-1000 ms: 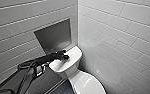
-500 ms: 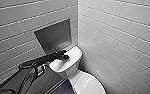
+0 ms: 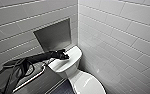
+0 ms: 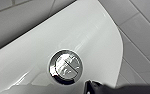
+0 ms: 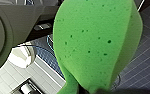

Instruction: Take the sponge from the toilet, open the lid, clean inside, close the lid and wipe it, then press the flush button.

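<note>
**Q:** Which arm is at work, and where does it stand?

**A:** The left arm enters the head view from the left and reaches over the flat tank top of the toilet. The left gripper hangs close above that white surface. Whether it is spread or pressed together cannot be told.

**Q:** Which way does the flush button lie from it?

**A:** In the left wrist view the flush button sits near the middle of the tank top, just beside the gripper's dark tip. A narrow strip of bare ceramic lies between them, and no contact can be seen. The button is round, so it has no long axis, but a straight seam divides its metallic face into two halves. As a judgement, a press turns on this one relation: the button lies just ahead of and below the left gripper, which is the nearer of the two.

**Q:** Where is the sponge?

**A:** The sponge is pinched at one creased end by the right gripper. Its long axis runs straight away from that gripper, above a dark tiled floor.

**Q:** And the lid?

**A:** The lid lies shut over the bowl. From this, and from the sponge being lifted clear, the flushing step appears to be the one in hand.

**Q:** Is any writing legible?

**A:** None. Faint raised marks show on the button's two halves, too blurred to read. No brand can be made out on the ceramic.
</note>
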